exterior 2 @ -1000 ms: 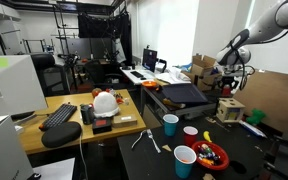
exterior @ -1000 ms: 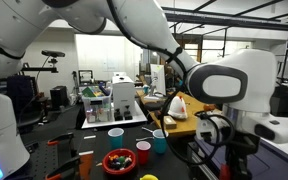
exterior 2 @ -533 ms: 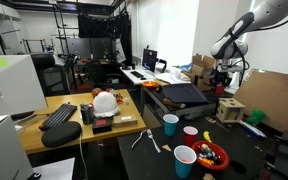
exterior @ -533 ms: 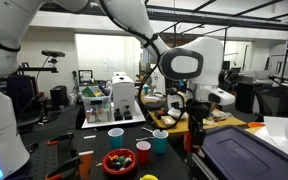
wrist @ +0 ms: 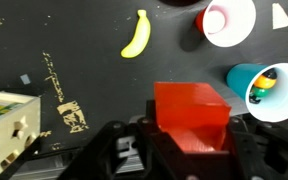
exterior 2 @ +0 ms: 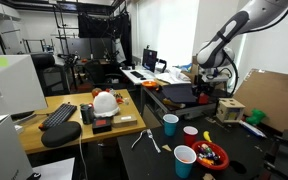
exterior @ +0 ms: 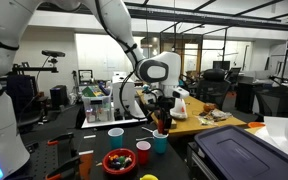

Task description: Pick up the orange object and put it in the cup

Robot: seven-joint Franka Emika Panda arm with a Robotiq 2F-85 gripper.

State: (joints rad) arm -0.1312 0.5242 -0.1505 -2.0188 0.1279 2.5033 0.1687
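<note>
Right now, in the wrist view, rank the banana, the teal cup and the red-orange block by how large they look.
1. red-orange block: largest, though it is also nearest the camera, which inflates it.
2. teal cup: partly cut off by the picture's edge.
3. banana: smallest.

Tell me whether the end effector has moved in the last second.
Yes. The end effector, holding the red block, swung left, from right of the teal cup to above it.

Distant exterior views from differing sides of the table (exterior: 94,138); wrist view close above shared cups (wrist: 229,20)
</note>
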